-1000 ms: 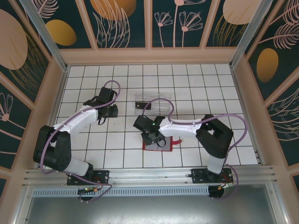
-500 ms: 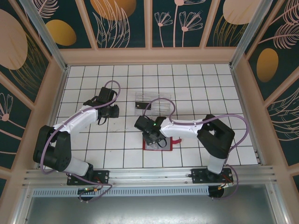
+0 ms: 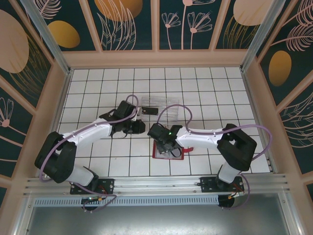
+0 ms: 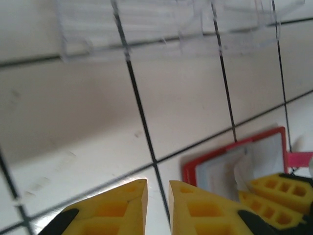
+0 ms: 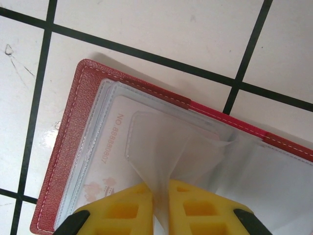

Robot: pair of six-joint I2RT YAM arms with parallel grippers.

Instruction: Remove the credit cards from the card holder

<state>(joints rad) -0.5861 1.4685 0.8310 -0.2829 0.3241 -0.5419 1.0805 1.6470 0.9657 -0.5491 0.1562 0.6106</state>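
Observation:
The red card holder [image 3: 157, 154] lies open on the floor tiles, its clear plastic sleeves facing up [image 5: 73, 122]. My right gripper [image 5: 160, 185] is shut on one clear sleeve [image 5: 166, 147] and holds it raised off the page. Under the sleeves lies a pale credit card [image 5: 105, 161] printed with a number. From above, the right gripper [image 3: 167, 145] covers the holder's middle. A dark credit card [image 3: 150, 110] rests in the clear tray. My left gripper [image 4: 157, 182] hovers over bare tile just left of the holder [image 4: 220, 164], with a narrow gap and nothing between its fingers.
The clear ridged tray [image 3: 166, 105] stands one tile beyond the holder, and I see it blurred [image 4: 161, 29] ahead of the left gripper. The right gripper's yellow fingers [image 4: 279, 188] sit close on the left gripper's right. Wooden walls ring the tiled floor.
The left arm has swung right, from the left tiles to beside the holder. The right gripper has shifted slightly right and closed on the sleeve.

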